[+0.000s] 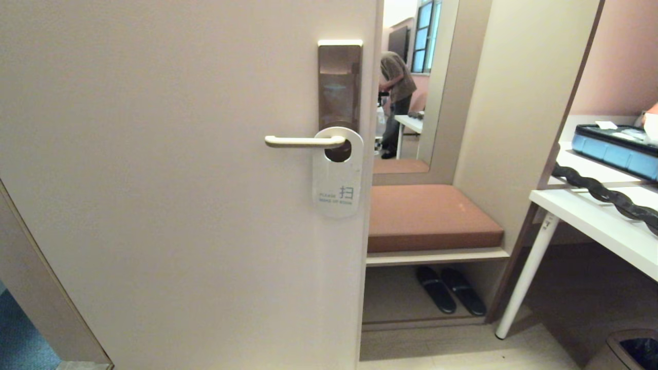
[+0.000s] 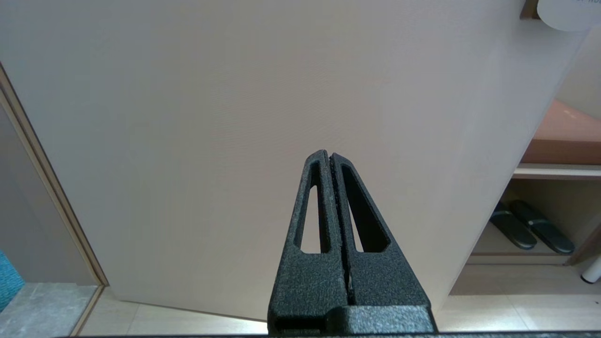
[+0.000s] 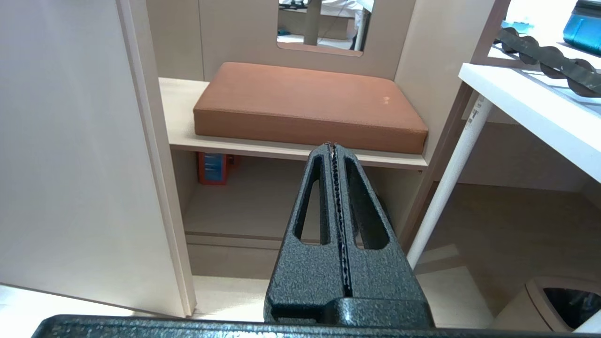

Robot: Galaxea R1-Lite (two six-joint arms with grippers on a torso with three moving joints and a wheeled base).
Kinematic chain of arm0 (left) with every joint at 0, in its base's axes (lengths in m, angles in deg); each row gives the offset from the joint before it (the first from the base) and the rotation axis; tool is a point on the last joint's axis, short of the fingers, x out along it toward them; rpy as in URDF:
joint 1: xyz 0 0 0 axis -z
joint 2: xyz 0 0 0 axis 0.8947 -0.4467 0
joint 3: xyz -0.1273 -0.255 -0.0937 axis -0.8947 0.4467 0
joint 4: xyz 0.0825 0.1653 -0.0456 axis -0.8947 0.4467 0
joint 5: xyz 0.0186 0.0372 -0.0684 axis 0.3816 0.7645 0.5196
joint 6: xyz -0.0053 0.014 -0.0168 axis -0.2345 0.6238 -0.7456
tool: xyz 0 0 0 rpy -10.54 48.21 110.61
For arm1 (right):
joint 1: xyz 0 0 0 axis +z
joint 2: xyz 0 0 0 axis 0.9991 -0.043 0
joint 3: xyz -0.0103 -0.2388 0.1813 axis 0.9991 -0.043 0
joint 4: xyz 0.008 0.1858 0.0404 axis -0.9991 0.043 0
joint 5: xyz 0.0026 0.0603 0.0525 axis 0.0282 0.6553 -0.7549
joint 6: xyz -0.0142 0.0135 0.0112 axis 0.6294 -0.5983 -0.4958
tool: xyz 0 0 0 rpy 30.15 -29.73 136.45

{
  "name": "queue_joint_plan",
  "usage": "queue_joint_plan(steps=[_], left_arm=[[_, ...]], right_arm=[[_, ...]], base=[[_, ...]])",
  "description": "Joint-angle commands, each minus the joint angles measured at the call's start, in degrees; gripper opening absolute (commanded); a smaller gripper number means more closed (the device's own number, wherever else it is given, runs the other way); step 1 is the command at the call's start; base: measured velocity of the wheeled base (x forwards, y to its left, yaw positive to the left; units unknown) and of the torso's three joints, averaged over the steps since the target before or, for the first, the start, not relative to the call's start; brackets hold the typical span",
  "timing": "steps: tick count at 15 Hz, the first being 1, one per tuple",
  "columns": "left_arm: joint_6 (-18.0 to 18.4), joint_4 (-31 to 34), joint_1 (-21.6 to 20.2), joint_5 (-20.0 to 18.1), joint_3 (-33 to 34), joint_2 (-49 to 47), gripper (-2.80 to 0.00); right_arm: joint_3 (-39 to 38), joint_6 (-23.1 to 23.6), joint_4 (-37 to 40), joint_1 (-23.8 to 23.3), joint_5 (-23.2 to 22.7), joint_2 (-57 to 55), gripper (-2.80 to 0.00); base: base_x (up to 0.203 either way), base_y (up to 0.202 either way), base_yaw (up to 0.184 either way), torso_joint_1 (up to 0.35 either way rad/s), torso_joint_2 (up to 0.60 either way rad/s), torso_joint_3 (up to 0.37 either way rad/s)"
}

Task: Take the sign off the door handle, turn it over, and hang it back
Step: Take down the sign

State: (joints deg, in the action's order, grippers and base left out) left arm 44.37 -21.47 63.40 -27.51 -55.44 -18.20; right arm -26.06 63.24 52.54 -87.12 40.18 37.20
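The sign [image 1: 336,172] hangs by its big hole on the door handle [image 1: 303,141], white side out, so it sits flat against the door [image 1: 180,180] just under the handle. The left gripper [image 2: 330,155] waits low, well below the handle, pressed together and empty. The right gripper [image 3: 334,145] is empty too and squeezed together, off past the door's edge from the handle, since nothing has been picked up yet.

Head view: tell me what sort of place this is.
Probably a hotel room entrance. A white "PLEASE MAKE UP ROOM" sign hangs on the door handle, and beside the door a cushioned bench has slippers stored underneath.
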Motion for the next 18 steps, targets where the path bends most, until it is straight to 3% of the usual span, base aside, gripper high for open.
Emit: queue_joint_plan(steps=[1, 10, 18], left_arm=[[-0.1, 0.0, 0.0, 0.0, 0.0, -0.1, -2.80], [-0.1, 0.0, 0.0, 0.0, 0.0, -0.1, -2.80], [-0.1, 0.0, 0.0, 0.0, 0.0, -0.1, -2.80]], right_arm=[[0.0, 0.0, 0.0, 0.0, 0.0, 0.0, -2.80], [0.6, 0.4, -0.2, 0.0, -0.1, 0.0, -2.80], [12.7, 4.2, 5.1, 0.0, -0.3, -1.5, -2.80]], base=[[0.000, 0.000, 0.000, 0.000, 0.00, 0.000], [0.000, 0.000, 0.000, 0.000, 0.00, 0.000], [0.000, 0.000, 0.000, 0.000, 0.00, 0.000]])
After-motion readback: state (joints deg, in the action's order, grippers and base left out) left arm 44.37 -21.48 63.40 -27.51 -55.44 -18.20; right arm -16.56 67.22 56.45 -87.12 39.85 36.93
